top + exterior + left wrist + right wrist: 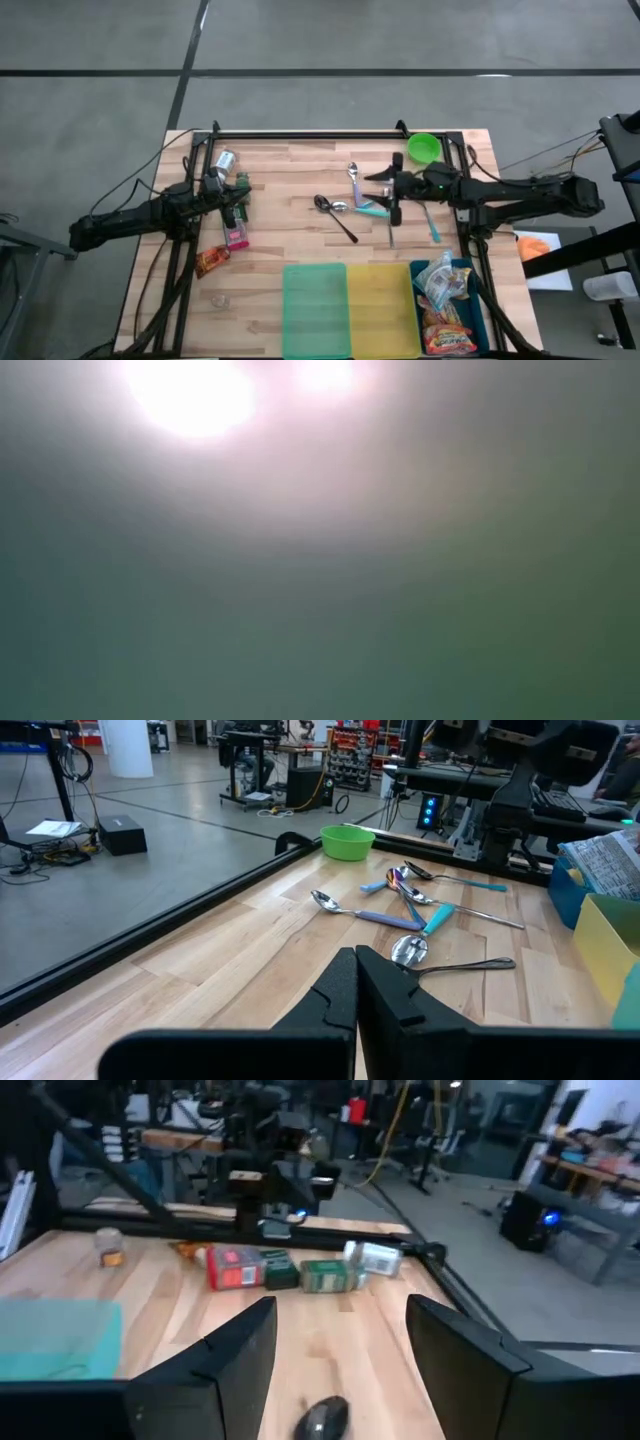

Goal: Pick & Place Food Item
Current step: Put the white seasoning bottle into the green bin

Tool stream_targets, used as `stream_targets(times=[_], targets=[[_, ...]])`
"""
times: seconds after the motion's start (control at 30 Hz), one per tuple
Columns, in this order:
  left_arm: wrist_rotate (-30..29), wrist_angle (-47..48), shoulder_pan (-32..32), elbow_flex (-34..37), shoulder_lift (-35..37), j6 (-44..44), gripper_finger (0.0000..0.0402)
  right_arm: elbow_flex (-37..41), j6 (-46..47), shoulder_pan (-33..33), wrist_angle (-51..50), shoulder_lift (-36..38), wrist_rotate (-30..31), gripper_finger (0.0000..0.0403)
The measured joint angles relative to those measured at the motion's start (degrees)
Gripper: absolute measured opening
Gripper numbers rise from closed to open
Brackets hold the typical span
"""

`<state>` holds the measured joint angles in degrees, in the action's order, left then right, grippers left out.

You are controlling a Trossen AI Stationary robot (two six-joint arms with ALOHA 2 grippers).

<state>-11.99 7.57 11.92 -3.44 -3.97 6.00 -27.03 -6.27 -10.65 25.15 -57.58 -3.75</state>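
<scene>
Meanwhile the right pincer point(385, 190), spread and empty, hovers well apart from the pink food packet point(236, 236).

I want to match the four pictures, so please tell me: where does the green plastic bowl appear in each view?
High view: the green plastic bowl sits at the wooden table's far edge, right of centre.
Low view: not visible; the picture shows only glare.
Left wrist view: the bowl stands beyond the spoons, near the black frame rail.
Right wrist view: not in it.
Shared landmark: the teal-handled metal spoon.
</scene>
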Motion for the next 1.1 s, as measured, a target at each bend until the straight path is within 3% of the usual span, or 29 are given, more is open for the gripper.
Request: stream_targets(times=[0.5,1.1], targets=[[0.0,0.0,0.0,0.0,0.0,0.0,0.0000,8.0,4.7,0.0,-1.8,13.4,-3.8,0.0221],[0.0,0.0,0.0,0.0,0.0,0.0,0.0000,7.7,6.3,0.0,-2.2,13.9,-3.8,0.0221]])
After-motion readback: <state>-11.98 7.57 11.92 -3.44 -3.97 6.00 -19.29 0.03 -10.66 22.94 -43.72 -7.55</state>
